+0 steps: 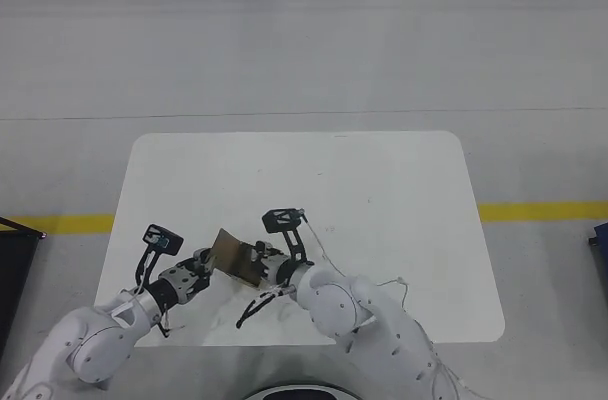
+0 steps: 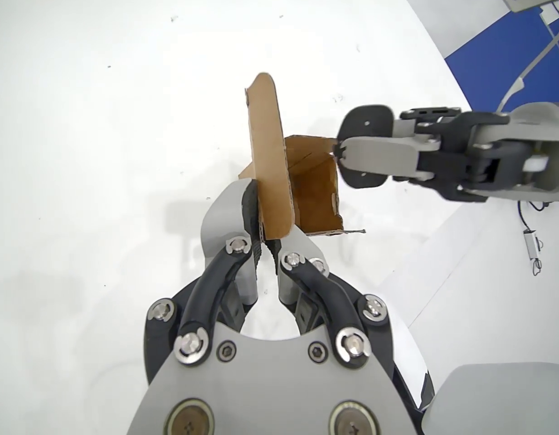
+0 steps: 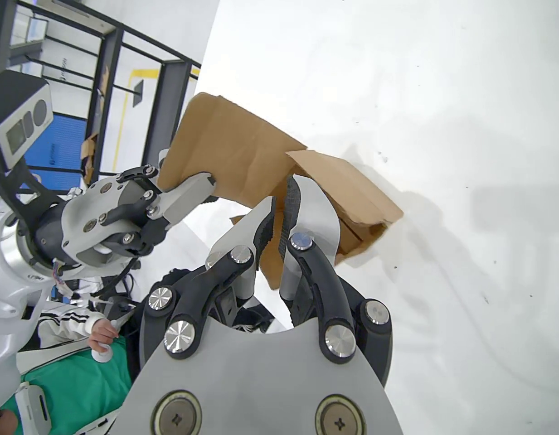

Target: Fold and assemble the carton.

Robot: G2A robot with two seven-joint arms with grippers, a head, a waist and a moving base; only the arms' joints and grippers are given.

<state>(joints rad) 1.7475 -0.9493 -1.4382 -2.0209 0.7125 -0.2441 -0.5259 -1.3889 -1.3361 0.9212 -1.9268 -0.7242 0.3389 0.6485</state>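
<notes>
My left hand (image 2: 266, 228) is closed tight on the carton (image 2: 316, 192). Its two fingers pinch the lower end of a long flap (image 2: 268, 151), and this flap stands nearly upright out of the grip, with its rounded end on the far side from my wrist. The carton is brown cardboard, only half formed, with an open cavity where I can see the inner walls and a diagonal crease. My right hand (image 3: 283, 208) is closed too, and it has a thin wall of the same carton between its pads. In the left wrist view its fingertips bite the corner of that wall, on the side opposite to the flap. The carton is therefore between my two hands, each one holding one side of it. In the top view it is over the near part of the white surface (image 1: 384, 190), left of the middle and close to the near edge. I cannot tell if its underside touches the surface or is a little lifted; a soft shadow lies on the surface just beside it. One lower edge of the carton looks torn and a bit ragged.
</notes>
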